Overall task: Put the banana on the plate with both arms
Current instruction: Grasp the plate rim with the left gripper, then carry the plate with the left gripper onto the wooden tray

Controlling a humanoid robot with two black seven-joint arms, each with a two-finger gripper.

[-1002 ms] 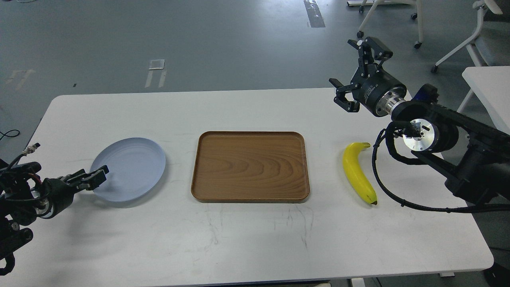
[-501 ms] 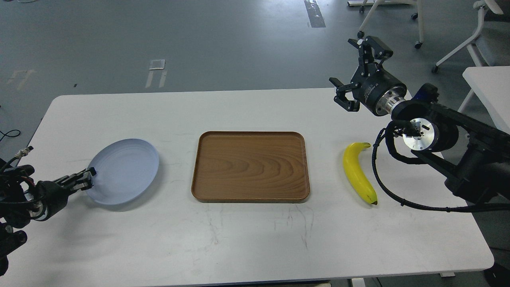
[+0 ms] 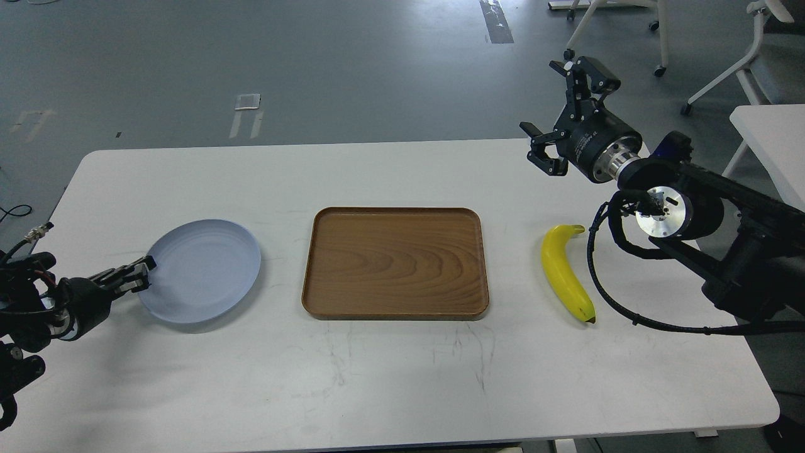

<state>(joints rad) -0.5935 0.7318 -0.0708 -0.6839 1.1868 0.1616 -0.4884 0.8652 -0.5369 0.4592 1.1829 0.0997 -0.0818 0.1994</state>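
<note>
- White table (image 3: 402, 377), grey floor behind.
- Plate (image 3: 201, 267) at table's left, left gripper (image 3: 139, 275) clamped on its left rim.
- Wooden tray (image 3: 395, 261) in the middle.
- Banana (image 3: 566, 274) flat on table right of tray.
- Right gripper (image 3: 563, 104) raised behind banana, fingers spread, holding nothing.

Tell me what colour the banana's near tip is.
Dark brown-black, on the curved yellow banana; seen in the head view.

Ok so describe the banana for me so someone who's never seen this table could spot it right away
Start at the brown wooden tray in the middle of the white table, then look to its right. The banana lies flat there on the bare tabletop, below the right gripper. It is the only bright yellow, curved thing, with a dark tip on its near end.
</note>
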